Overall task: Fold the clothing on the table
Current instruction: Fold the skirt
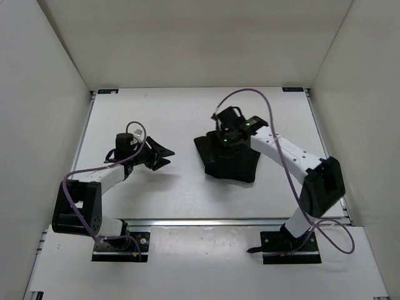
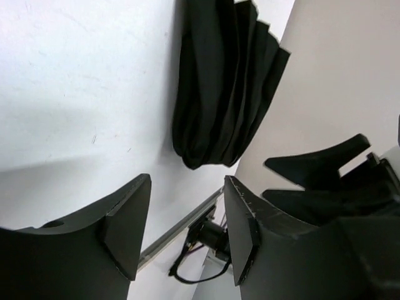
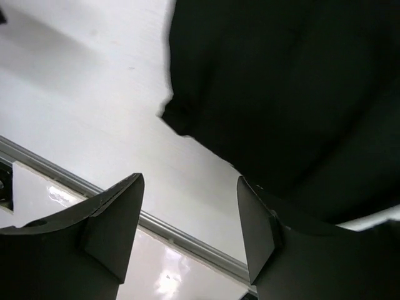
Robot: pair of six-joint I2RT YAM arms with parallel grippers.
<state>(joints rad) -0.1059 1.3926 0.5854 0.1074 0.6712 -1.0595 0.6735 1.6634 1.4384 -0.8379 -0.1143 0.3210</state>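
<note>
The clothing (image 1: 230,160) is a black pleated bundle lying right of the middle of the white table (image 1: 156,112). My left gripper (image 1: 164,157) is low over the table to the left of the clothing, clear of it, open and empty. In the left wrist view the clothing (image 2: 222,81) lies beyond the open gripper (image 2: 187,180). My right gripper (image 1: 226,141) hovers at the near edge of the clothing. In the right wrist view this gripper (image 3: 189,180) is open with nothing between its fingers, and the clothing (image 3: 294,94) fills the upper right.
White walls enclose the table on three sides. A metal rail (image 1: 206,220) runs along the near edge, with both arm bases bolted on its near side. Purple cables (image 1: 275,125) loop off both arms. The same rail (image 3: 187,240) shows in the right wrist view.
</note>
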